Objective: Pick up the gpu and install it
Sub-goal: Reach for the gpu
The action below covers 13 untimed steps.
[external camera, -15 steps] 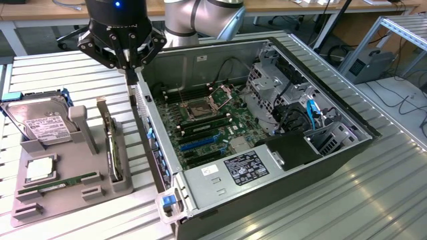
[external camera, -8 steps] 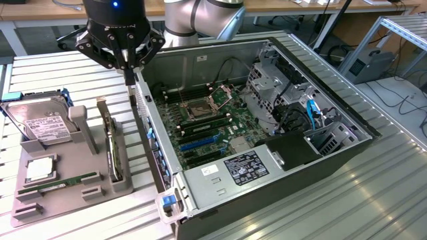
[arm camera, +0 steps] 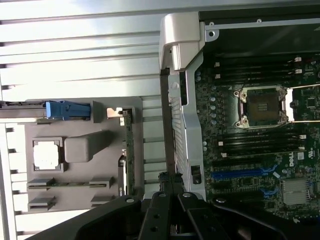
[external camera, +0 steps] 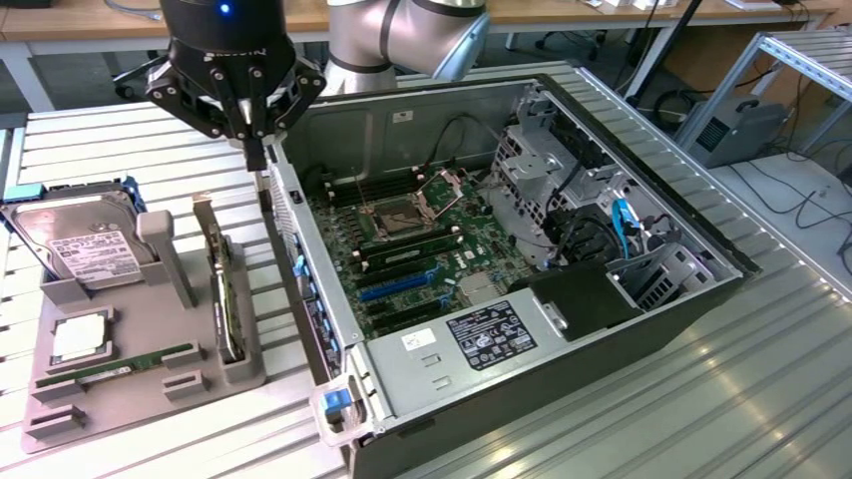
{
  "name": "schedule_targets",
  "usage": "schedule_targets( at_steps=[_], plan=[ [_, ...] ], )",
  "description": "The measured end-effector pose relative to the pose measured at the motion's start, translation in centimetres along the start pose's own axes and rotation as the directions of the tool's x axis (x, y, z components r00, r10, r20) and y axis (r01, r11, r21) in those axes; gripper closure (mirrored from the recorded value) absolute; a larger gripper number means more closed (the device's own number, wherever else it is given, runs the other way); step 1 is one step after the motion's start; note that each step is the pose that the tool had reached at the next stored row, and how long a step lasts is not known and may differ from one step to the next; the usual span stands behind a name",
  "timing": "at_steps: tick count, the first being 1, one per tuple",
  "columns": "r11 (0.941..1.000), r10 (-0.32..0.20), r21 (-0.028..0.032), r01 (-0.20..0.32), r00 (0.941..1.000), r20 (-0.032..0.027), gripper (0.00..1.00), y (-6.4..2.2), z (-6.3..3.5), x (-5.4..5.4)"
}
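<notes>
gpu (external camera: 226,299) isn't picked up yet. It's standing on edge in a slot of the grey tray (external camera: 127,399), which sits on the table (external camera: 745,399) just beside the PC case (external camera: 573,419). I'd call this the approach step. The hand (external camera: 253,158) hangs roughly over the case's outer wall edge, near the card's silver bracket end, with its fingers pressed together and holding nothing. For the grab, as I see it, those fingers need to spread and line up over the card's thin top edge, since right now they sit closer to the case than the card does. A skewed pinch could tip it in its slot. The blue slot (arm camera: 244,174) on the motherboard (external camera: 413,249) inside the case looks empty. Writing-wise, the white lettering (arm camera: 292,159) on the board near that slot looks like DELL, though I wouldn't swear to it. The hard drive (external camera: 87,249) at the tray's far side from the case has a white label, and there's a black label (external camera: 492,335) on the silver box inside the case. Both are too small to read.
</notes>
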<state>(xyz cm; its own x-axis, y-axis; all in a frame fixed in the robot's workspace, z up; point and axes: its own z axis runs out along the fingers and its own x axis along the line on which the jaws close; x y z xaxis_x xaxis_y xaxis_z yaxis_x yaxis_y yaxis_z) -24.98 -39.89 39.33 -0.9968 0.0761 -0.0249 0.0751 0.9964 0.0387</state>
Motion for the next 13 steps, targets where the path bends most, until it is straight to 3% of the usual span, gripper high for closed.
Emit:
schedule_targets(
  at_steps=[13],
  plan=[
    [1.0, 0.0, 0.0, 0.0, 1.0, 0.0, 0.89, -0.06, -0.02, 0.78]
  ],
)
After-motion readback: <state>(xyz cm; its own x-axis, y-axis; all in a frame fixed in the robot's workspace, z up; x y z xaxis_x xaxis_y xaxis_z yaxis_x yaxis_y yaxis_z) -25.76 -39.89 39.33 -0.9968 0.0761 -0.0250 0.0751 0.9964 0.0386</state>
